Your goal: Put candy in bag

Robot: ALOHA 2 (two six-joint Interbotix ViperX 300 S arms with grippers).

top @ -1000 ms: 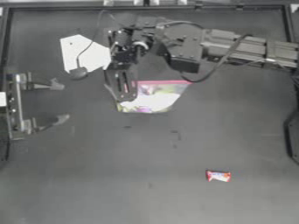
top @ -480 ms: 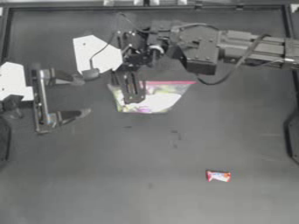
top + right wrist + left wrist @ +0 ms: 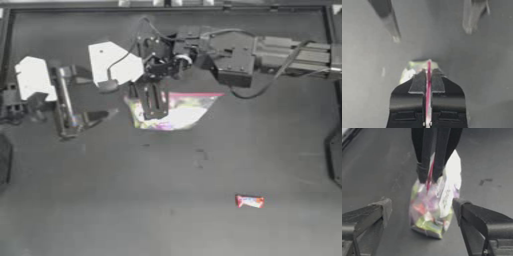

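While the right pincer [image 3: 152, 102] reaches in from 3 o'clock across the upper middle of the counter [image 3: 100, 200], its jaws are clamped on the pink strip [image 3: 429, 75] at the top of the bag [image 3: 175, 111]; right wrist view shows the strip pinched flat between the two fingers [image 3: 418, 83]. Bag hangs upright from that grip in the left wrist view [image 3: 433, 210], bottom edge at or just above the counter, cannot tell which; green, purple, yellow and white pieces show through the plastic. Left pincer [image 3: 422, 213] sits at about 9 o'clock from the bag, jaws spread wide, one on each side of the bag in its own view, neither touching it. In the top view the left pincer [image 3: 77, 117] is blurred, just beside the bag's left edge. Candy [image 3: 250, 201] lies alone on the counter toward 5 o'clock, well apart from the bag and both pincers, red ends, pale middle.
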